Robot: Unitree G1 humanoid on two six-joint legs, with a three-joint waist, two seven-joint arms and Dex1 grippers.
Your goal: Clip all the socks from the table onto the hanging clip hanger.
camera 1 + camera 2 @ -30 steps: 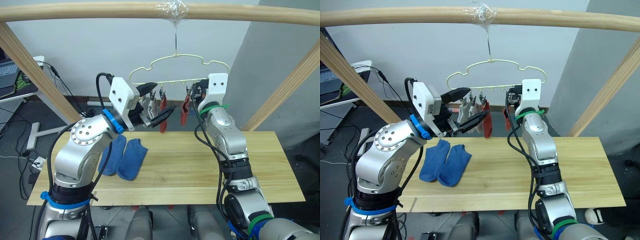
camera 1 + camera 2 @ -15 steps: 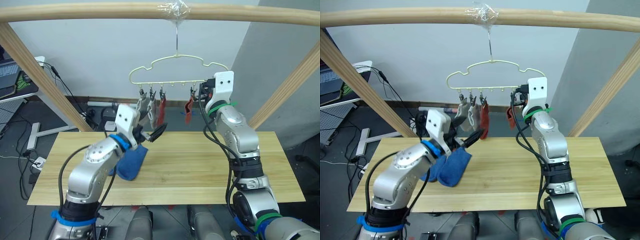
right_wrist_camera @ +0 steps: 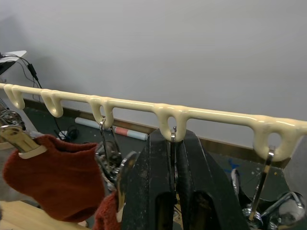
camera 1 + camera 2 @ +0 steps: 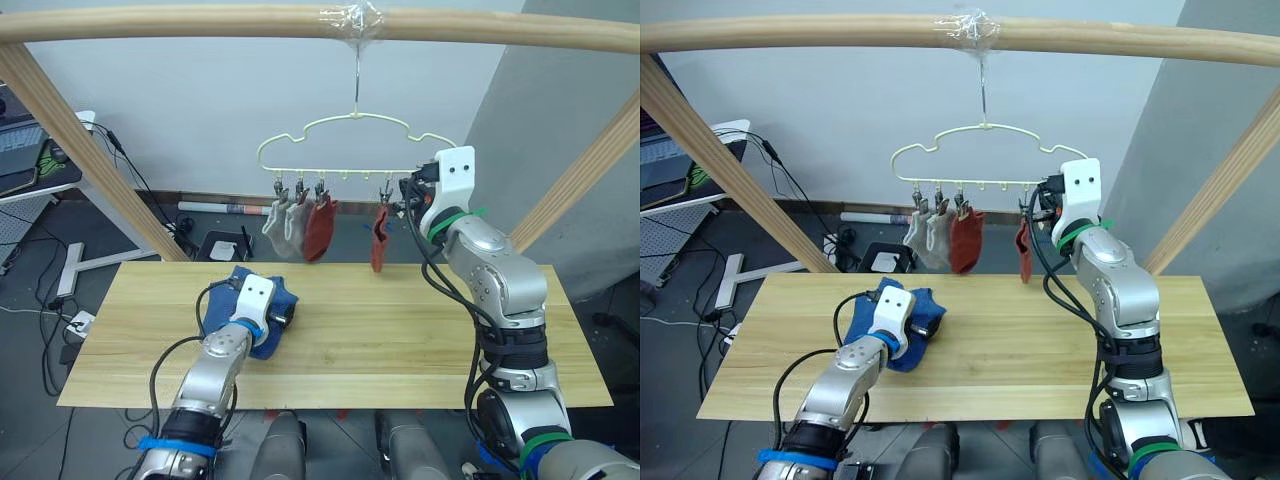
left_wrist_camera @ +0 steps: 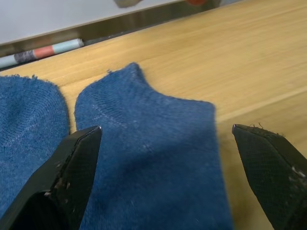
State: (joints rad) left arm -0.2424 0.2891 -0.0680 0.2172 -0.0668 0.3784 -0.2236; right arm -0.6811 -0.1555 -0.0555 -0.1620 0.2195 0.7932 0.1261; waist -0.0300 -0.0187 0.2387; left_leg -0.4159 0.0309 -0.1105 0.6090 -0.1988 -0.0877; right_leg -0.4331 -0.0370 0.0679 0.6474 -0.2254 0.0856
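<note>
Left eye view puts the job about two thirds done: four socks hang from the clip hanger (image 4: 355, 150), two grey socks (image 4: 282, 224) and a red sock (image 4: 319, 227) side by side toward its left end, and a second red sock (image 4: 379, 241) toward its right. Two blue socks (image 4: 258, 312) lie next to each other on the table (image 4: 420, 340), left of centre, so the step in hand looks like the pickup of the fifth sock.

The left gripper (image 5: 168, 158) is down at the table, right over the nearer blue sock (image 5: 153, 163). In the left wrist view its two fingers (image 5: 67, 182) are spread wide, one near each edge of that sock (whether the tips already press the fabric or the wood I cannot tell). The gripper holds nothing yet. To my mind the next move calls for lowering the last bit, closing on one layer of cloth near the cuff, and lifting only that sock, since its twin lies just beside it.

The right gripper (image 3: 173, 158) is up at the hanger's lower bar. Its fingers are pressed close together around the thin wire stem of a clip (image 3: 172, 143) hanging from one of the bar's loops, just beside the second red sock. It seems to be steadying the hanger or its clip.
</note>
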